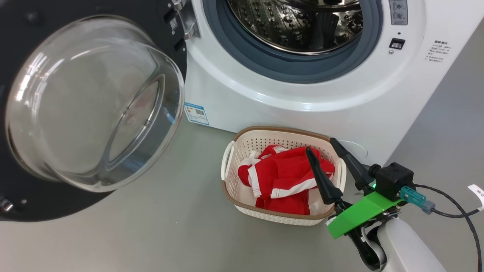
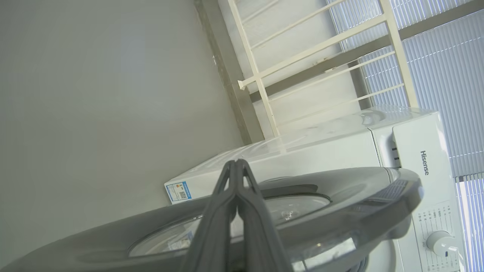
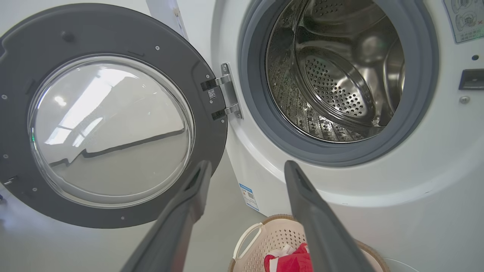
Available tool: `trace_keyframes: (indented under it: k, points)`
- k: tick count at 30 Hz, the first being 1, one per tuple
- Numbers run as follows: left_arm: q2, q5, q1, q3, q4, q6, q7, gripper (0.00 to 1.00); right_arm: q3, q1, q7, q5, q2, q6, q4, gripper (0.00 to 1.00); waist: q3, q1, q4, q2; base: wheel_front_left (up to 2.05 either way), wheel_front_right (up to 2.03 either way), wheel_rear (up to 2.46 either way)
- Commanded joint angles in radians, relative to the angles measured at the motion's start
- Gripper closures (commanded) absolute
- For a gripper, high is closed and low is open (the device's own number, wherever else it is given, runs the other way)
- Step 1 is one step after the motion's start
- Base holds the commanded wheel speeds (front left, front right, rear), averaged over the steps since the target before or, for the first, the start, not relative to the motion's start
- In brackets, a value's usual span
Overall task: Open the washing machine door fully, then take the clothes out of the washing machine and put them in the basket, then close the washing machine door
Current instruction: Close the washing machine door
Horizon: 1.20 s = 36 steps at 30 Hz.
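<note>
Nearest, at the right, the right gripper (image 1: 320,145) hangs over the right end of the basket (image 1: 242,147). Its two dark fingers are spread wide and hold nothing; one tip is above the red cloth and the other is by the basket's far right rim. The basket stands on the grey floor (image 1: 151,226), just in front of the washing machine (image 1: 302,113). The clothes (image 1: 287,170) lie inside it in a soft red heap with white stripes, reaching up to its right wall.

To the left, the washing machine door (image 1: 90,102) is swung wide open on its hinge (image 1: 187,22), its clear glass bowl bulging toward the near side. On the door's other, glossy face sits the left gripper (image 2: 236,162) — fingers pressed together, gripping nothing, pointing across the face toward the machine's side. Whether it touches the door cannot be told.

Farthest, the machine's front shows a small blue label (image 1: 196,113) low on the left, the grey seal (image 1: 302,68) and the perforated steel drum (image 1: 295,22).
</note>
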Motion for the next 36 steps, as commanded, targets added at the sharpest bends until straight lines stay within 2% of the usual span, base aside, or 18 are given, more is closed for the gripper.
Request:
trace_keyframes:
  k: [1,13,20,26,36]
  points:
    - [0.043,-0.007,0.018,0.002,-0.039,-0.011,0.030,1.00,0.013,0.001,-0.005,0.002,0.016,0.002,-0.022,0.00,-0.006,0.0000,0.003,-0.0001,0.00,0.00,0.00]
    - [0.015,-0.046,0.132,-0.040,-0.215,-0.011,0.229,1.00,0.009,0.023,-0.005,0.015,0.024,0.002,-0.023,0.00,-0.044,0.0000,0.025,-0.0001,0.00,0.00,0.00]
    - [-0.007,-0.092,0.210,-0.041,-0.368,0.012,0.335,1.00,0.007,0.026,-0.005,0.017,0.027,0.002,-0.028,0.00,-0.049,0.0000,0.026,-0.0001,0.00,0.00,0.00]
    - [-0.041,-0.157,0.298,-0.026,-0.559,0.073,0.417,1.00,0.003,0.031,-0.005,0.020,0.029,0.002,-0.030,0.00,-0.056,0.0000,0.017,-0.0001,0.00,0.00,0.00]
    - [-0.095,-0.233,0.445,0.006,-0.911,0.218,0.471,1.00,-0.013,0.043,-0.005,0.019,0.031,0.002,-0.042,0.00,-0.063,0.0000,-0.006,-0.0001,0.00,0.00,0.00]
